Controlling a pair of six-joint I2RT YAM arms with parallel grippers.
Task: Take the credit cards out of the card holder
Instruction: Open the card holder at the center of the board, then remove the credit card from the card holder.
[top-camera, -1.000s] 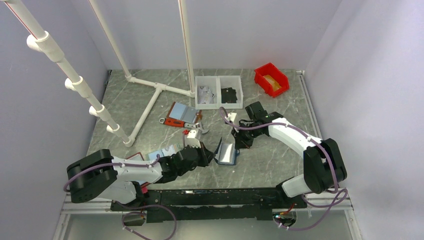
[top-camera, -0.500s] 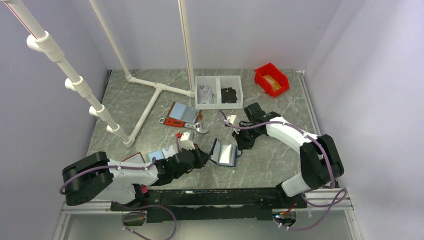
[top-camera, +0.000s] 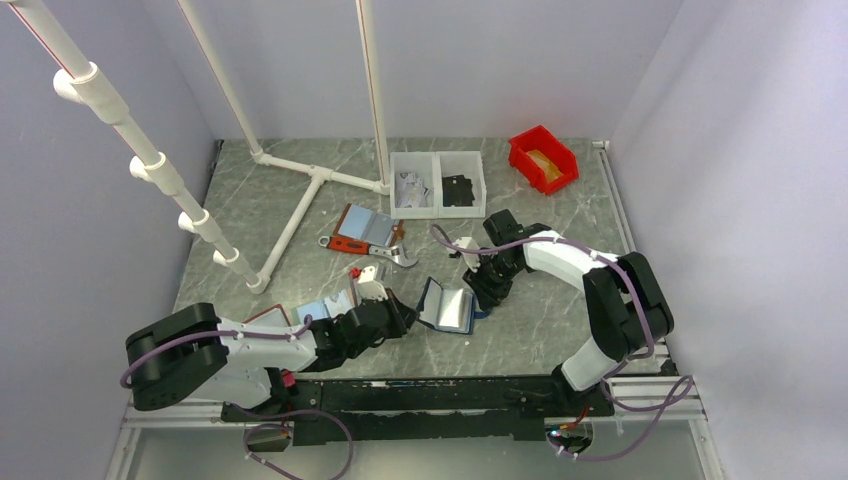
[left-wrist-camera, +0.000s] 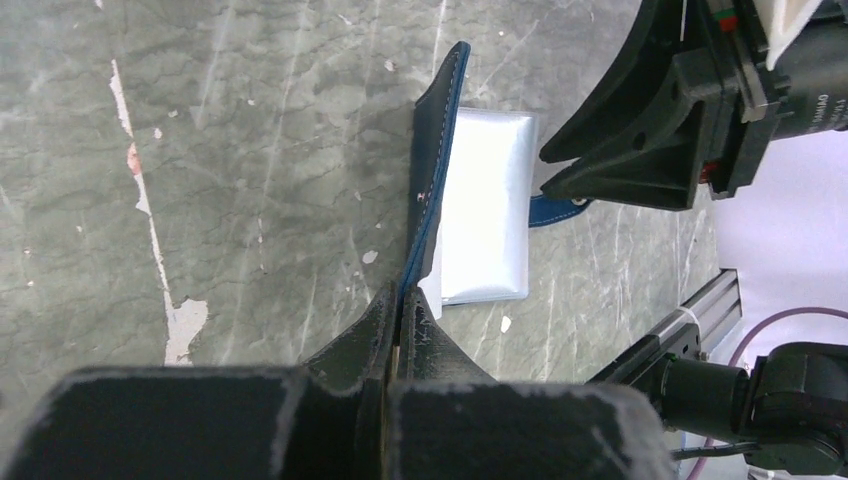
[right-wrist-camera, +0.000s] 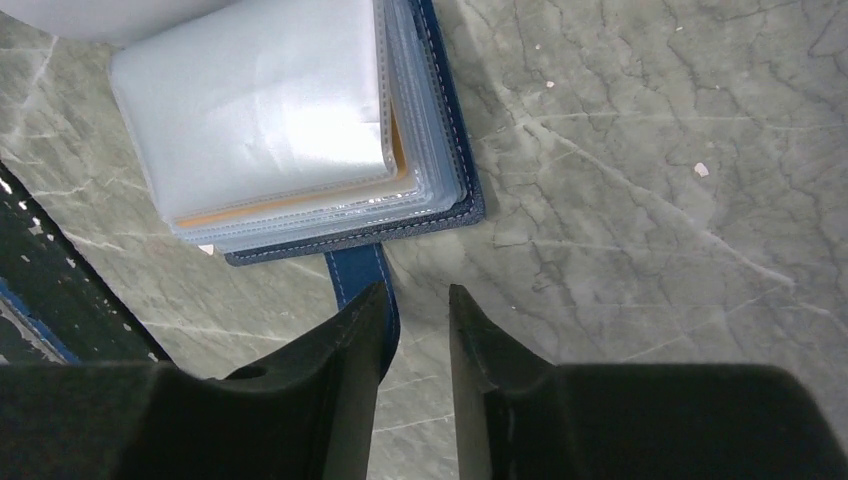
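Left of the table's (top-camera: 560, 325) middle: left gripper (top-camera: 403, 313), jaws pinched tight on the raised navy cover of the card holder (top-camera: 448, 308). Centre: holder lying open, one half upright, the clear sleeves facing up. The edge of a tan-orange credit card (right-wrist-camera: 300, 199) shows inside the sleeves. Right: right gripper (top-camera: 485, 295), its fingers a narrow gap apart, low over the holder's strap tab (right-wrist-camera: 358, 272), which lies at one finger rather than between them.

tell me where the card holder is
Top view: the card holder lies open near the table's front centre, between the left gripper, pinching its raised cover, and the right gripper.
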